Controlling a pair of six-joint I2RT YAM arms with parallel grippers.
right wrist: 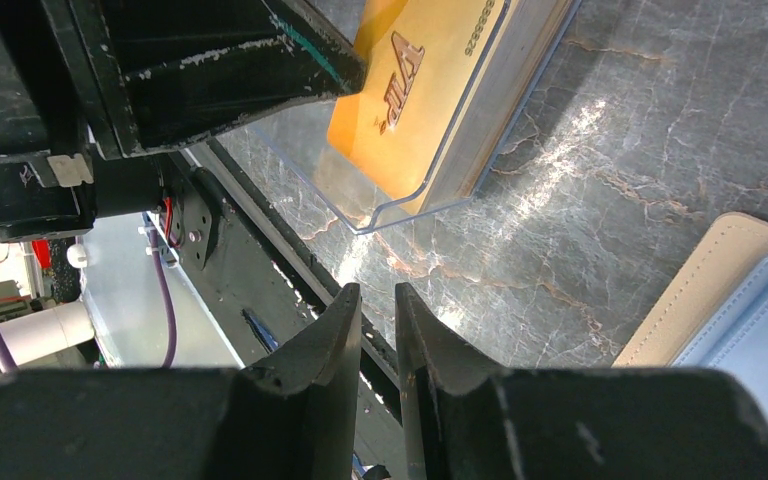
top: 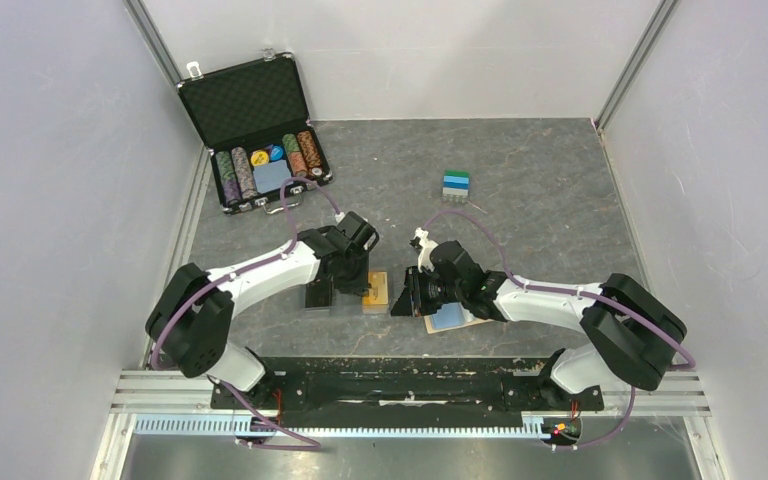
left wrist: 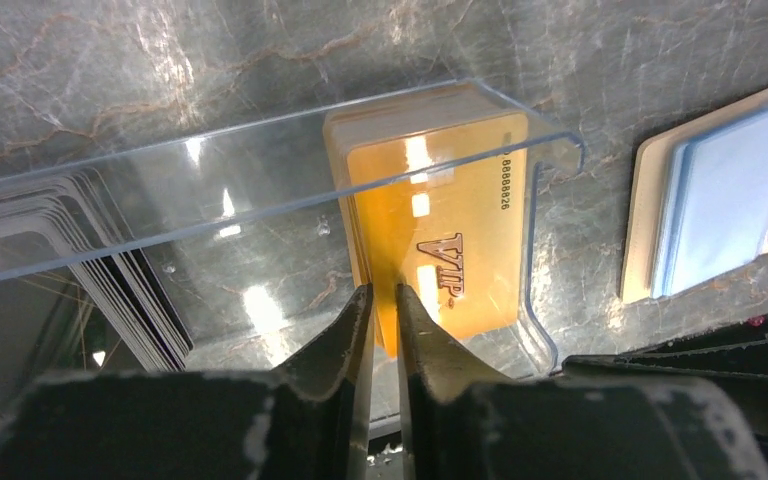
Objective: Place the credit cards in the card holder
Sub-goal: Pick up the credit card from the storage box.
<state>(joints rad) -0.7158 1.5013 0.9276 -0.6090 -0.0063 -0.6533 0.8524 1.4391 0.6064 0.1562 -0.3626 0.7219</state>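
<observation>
We see a dark, marble-veined table (top: 560,200) boxed in by plain grey walls (top: 60,200), with metal rails along its near edge. The left arm (top: 260,275) and right arm (top: 560,298) both bend inward, so their wrists nearly meet at the near centre of the table. At the far left an open black chip case (top: 255,120) stands with rows of chips inside. A small blue, green and white block (top: 456,183) sits alone, well apart on the far right.

From above, the work area is mostly hidden under the wrists, so we rely on the wrist cameras. The left one shows a clear plastic tray (left wrist: 210,170) holding a stack of gold cards. The top gold card (left wrist: 450,230) is stamped "VIP". A fanned stack of dark cards (left wrist: 90,260) lies at the tray's left end. The left gripper (left wrist: 383,295) is pinched narrow on the near edge of the gold card, and a sliver of gold shows between its fingers.

The card holder (left wrist: 645,200) lies flat on the table just right of the tray, not touching it, with blue pockets (left wrist: 730,200) on it. We cannot tell whether any card is in a slot.

The right wrist view adds what the left misses. The right gripper (right wrist: 378,295) hangs over bare table between tray and holder, its fingers drawn to a thin slit with nothing between them.
</observation>
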